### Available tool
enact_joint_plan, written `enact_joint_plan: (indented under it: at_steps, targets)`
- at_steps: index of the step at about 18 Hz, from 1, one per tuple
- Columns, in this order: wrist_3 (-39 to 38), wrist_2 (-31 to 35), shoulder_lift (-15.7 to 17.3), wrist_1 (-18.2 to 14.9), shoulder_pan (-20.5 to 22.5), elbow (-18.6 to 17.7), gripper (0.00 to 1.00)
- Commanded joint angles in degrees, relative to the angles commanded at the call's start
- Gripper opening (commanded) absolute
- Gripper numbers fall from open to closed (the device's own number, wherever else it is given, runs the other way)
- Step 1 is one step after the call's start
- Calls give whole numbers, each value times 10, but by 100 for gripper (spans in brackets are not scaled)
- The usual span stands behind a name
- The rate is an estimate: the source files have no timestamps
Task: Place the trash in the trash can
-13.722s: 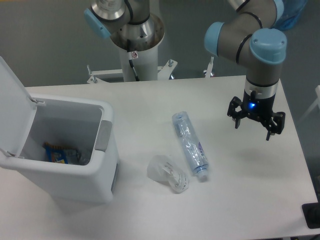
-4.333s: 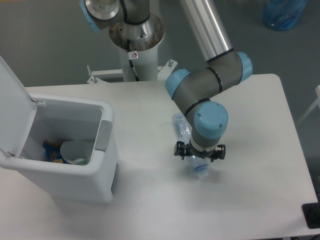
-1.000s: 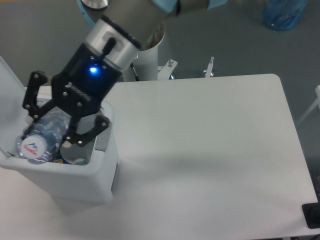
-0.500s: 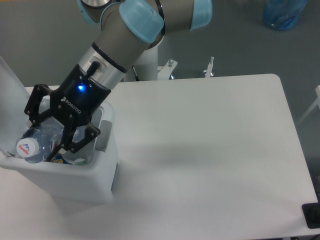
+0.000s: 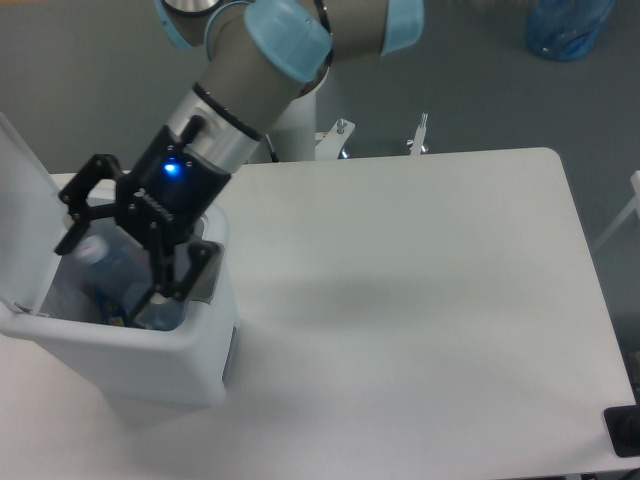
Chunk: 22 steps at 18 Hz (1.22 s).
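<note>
The white trash can stands at the table's left with its lid tipped up. My gripper hangs in its mouth, open, with black fingers spread on either side of the clear bottle. The bottle lies slanted inside the can, its white cap pointing up and left, loose between the fingers. The cup is hidden behind the gripper and the bottle.
A blue-and-orange snack packet shows at the bottom of the can. The arm's white base column stands behind the table's far edge. The can's grey tab sits beside my right finger.
The bottle has slipped from my grip and dropped deeper into the can, cap now farther inside. My gripper has lifted and turned above the can's mouth.
</note>
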Motion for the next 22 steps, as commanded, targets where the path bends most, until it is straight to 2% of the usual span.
enact_joint_plan:
  at_steps: [5,7,10,13,16,22]
  targets:
    - [1,1,-7,-1,116,-2,100]
    - [19,1,-22,-2,165,-4,100]
    - [75,3,-48,-2,199,-19,100]
    - [125,57,-53,-3,215,-45,100]
    - [162,136,-52,-3,215,-59,100]
    - [286,264,-47,-3,211,-91,100]
